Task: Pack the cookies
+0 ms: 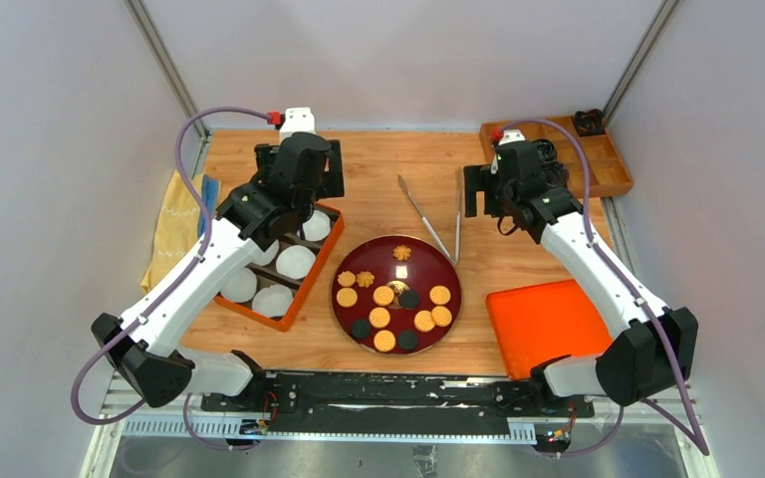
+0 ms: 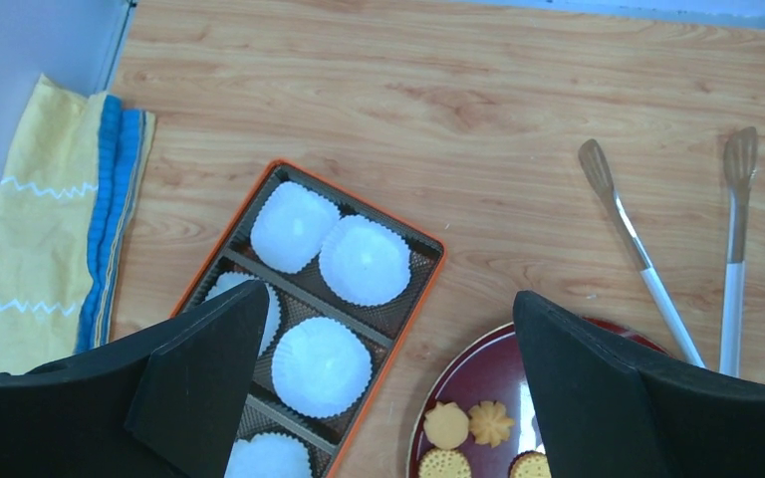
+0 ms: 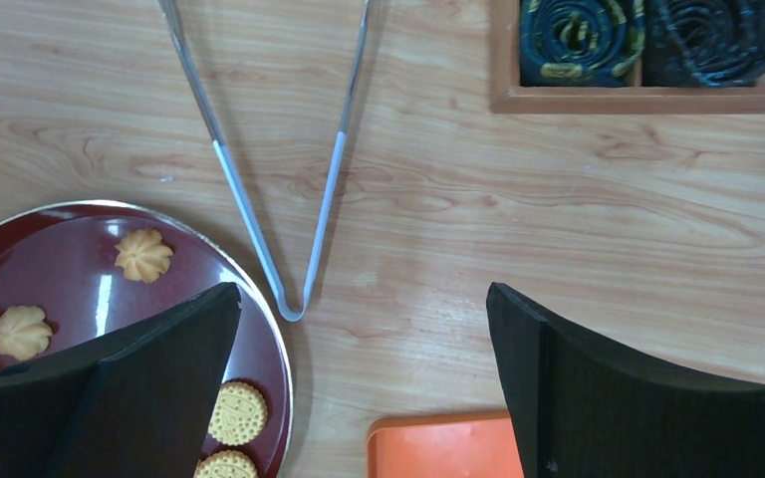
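The cookies (image 1: 384, 296) lie on a dark red round plate (image 1: 418, 264) at the middle of the table: round golden ones, round black ones and flower-shaped ones. An orange box (image 1: 311, 284) left of the plate holds several white paper cups (image 1: 296, 262). My left gripper (image 1: 299, 164) hovers open above the box's far end; its wrist view shows the box (image 2: 398, 349), cups (image 2: 365, 260) and a few cookies (image 2: 446, 426) between the spread fingers. My right gripper (image 1: 508, 184) hangs open over bare wood right of the plate, holding nothing (image 3: 361, 289).
Metal tongs (image 1: 426, 221) lie open just behind the plate. An orange lid (image 1: 543, 324) sits at the front right. A wooden tray (image 1: 598, 164) with black coiled rings (image 3: 578, 30) stands at the back right. A yellow and blue cloth (image 1: 174, 229) lies at the left edge.
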Robot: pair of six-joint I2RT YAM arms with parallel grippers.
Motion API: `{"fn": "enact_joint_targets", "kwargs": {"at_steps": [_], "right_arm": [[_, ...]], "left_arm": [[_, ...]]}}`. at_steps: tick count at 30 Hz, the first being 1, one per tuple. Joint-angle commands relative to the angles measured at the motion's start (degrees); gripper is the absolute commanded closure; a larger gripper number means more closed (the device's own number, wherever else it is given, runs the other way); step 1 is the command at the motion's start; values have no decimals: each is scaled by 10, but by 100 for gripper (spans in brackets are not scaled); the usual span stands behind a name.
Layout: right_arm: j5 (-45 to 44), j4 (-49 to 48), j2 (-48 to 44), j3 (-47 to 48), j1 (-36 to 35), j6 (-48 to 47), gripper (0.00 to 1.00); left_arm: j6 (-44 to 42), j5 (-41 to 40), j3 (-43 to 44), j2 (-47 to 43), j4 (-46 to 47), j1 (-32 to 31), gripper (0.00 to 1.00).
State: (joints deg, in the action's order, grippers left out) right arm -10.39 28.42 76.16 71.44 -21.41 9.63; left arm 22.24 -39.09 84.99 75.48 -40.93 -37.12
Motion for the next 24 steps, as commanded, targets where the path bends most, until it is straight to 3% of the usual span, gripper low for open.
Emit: {"fn": "enact_joint_targets", "kwargs": {"at_steps": [1,6,10,13,18,24], "right_arm": [[46,-11,13,-17,-9,0,0],[50,-13,26,-34,-9,0,0],[77,-13,35,-39,-9,4,0],[93,-14,42,-45,-9,11,0],[85,-14,60,-40,-9,13,0],[82,-11,60,-43,-9,11,0]], "left_arm": [[24,-6,-45,-15,15,9,0],[41,-2,-74,6,22,25,0],[82,92,-91,39,6,102,0],[99,121,-111,76,7,139,4],[98,150,-101,168,10,147,13],[102,174,-54,272,12,156,14]]}}
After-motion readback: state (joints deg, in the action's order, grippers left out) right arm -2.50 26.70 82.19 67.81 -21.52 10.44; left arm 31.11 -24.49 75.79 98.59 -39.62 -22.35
